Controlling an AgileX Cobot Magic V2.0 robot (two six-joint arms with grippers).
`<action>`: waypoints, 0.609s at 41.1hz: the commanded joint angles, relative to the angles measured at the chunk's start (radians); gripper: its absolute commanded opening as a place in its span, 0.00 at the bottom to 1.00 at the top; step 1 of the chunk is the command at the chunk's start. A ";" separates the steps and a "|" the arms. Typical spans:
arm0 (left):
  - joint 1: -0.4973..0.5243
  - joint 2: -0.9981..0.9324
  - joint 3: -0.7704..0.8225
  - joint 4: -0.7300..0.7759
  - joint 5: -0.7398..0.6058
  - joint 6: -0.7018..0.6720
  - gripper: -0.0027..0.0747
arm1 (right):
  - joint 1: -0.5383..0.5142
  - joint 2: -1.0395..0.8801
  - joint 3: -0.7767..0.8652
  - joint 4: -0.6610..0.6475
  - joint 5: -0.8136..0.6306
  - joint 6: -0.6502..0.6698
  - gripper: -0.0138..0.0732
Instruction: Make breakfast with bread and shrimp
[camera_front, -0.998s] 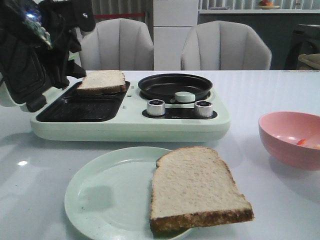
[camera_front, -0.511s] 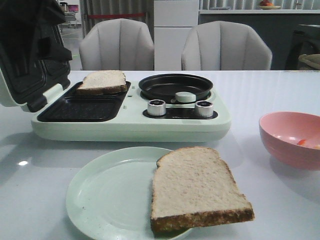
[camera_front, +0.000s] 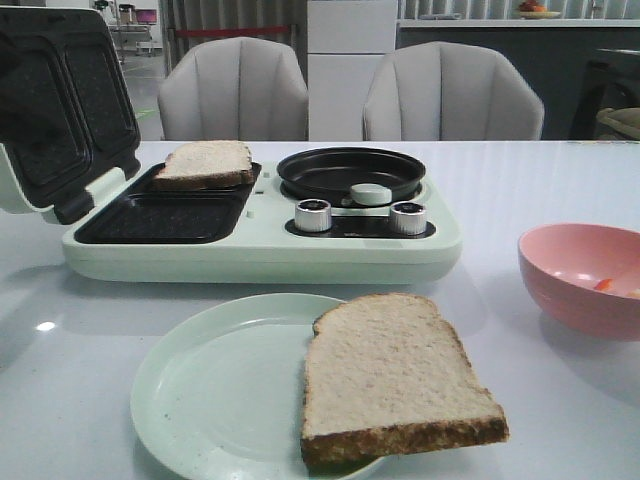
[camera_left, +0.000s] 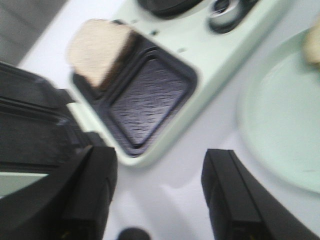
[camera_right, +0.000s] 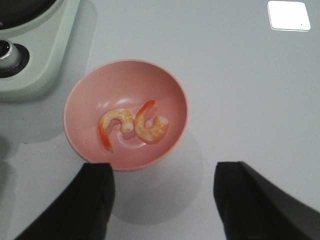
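Front view: my left arm, which covered the upper left corner a second ago, has nearly gone from this view, baring the raised lid (camera_front: 62, 110) of the breakfast maker (camera_front: 260, 240). One slice of bread (camera_front: 204, 163) lies in the rear sandwich well; the front well (camera_front: 165, 217) holds nothing. The second slice (camera_front: 392, 378) rests on the pale green plate (camera_front: 210, 390), overhanging its near right rim, unmoved. Left wrist view: my left gripper (camera_left: 157, 192) is part open and holds nothing, above the table (camera_left: 170, 185) just beside the maker's front well. Right wrist view: my right gripper (camera_right: 162, 200) is open and likewise empty, above the pink bowl (camera_right: 175, 95), in which two pieces of shrimp (camera_right: 132, 125) lie side by side.
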 joint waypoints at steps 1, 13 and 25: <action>-0.006 -0.104 -0.027 -0.192 -0.044 0.103 0.60 | -0.004 -0.002 -0.028 -0.013 -0.068 -0.003 0.78; -0.006 -0.405 -0.003 -0.482 -0.003 0.099 0.60 | -0.004 -0.002 -0.028 -0.013 -0.068 -0.003 0.78; -0.006 -0.537 0.004 -0.586 0.003 0.099 0.60 | -0.004 -0.002 -0.028 -0.013 -0.068 -0.003 0.78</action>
